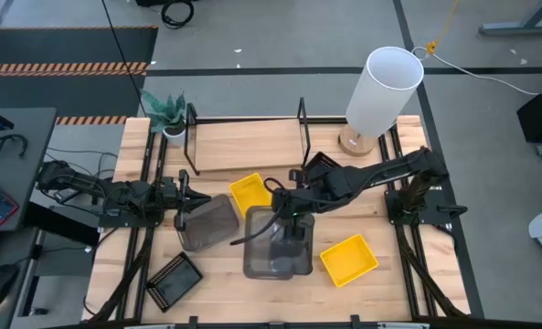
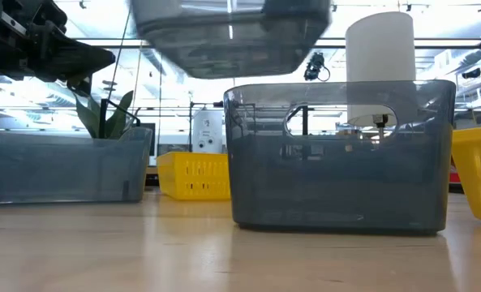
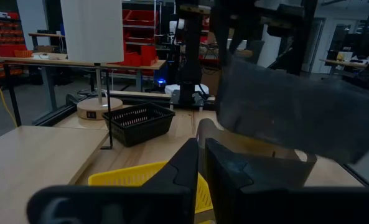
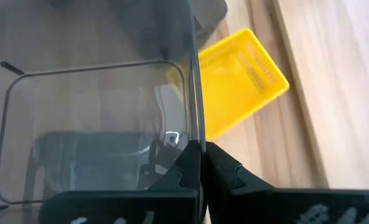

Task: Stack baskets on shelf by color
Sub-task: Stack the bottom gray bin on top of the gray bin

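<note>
My right gripper (image 1: pixel 291 216) is shut on a translucent dark grey basket (image 2: pixel 232 32) and holds it in the air above a second grey basket (image 2: pixel 341 154) that stands on the table. My left gripper (image 1: pixel 185 194) is shut and points level at the table's left, just over the far corner of a third grey basket (image 1: pixel 207 221). One yellow basket (image 1: pixel 249 194) lies in front of the shelf (image 1: pixel 248 144), another (image 1: pixel 348 259) at the near right. One black mesh basket (image 1: pixel 173 279) sits at the near left, another (image 1: pixel 318 164) by the shelf's right end. My right gripper pinches the rim of one wall (image 4: pixel 195 118) of the lifted grey basket, one finger inside and one outside. The fingers slant down from above on the basket's far side. The basket hangs below them, clear of the table and of the basket underneath. My left gripper: I cannot tell whether its shut fingertips (image 3: pixel 190 155) touch the grey basket's corner (image 3: pixel 206 127).
A white lamp (image 1: pixel 385 87) stands at the far right next to the shelf, and a small potted plant (image 1: pixel 165 114) at the shelf's far left. The shelf's board lies between thin black end frames. Bare table shows along the near edge.
</note>
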`<control>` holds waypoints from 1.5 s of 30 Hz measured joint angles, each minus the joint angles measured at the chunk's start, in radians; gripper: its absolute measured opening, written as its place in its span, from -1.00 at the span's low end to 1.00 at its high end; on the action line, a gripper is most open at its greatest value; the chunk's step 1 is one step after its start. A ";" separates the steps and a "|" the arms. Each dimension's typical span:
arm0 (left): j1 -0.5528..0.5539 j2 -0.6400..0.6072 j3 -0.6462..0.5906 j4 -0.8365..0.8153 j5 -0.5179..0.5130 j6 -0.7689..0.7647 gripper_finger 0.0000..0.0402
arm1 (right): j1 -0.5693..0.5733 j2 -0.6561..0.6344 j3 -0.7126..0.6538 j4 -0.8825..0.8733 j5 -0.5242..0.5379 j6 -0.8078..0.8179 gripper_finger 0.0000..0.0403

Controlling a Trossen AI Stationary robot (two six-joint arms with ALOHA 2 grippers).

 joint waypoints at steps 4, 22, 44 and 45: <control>0.000 0.000 0.000 0.000 0.000 0.000 -0.86 | 0.000 -0.031 0.000 -0.083 0.030 0.006 -0.97; 0.000 0.000 0.000 0.003 0.000 0.000 -0.86 | 0.025 -0.140 -0.261 0.022 0.054 0.042 -0.97; 0.000 0.000 0.000 0.001 0.000 0.000 -0.86 | 0.016 -0.195 -0.528 0.261 -0.026 0.192 -0.84; 0.000 0.000 0.000 0.001 0.000 0.000 -0.85 | 0.016 -0.195 -0.528 0.259 -0.039 0.201 -0.81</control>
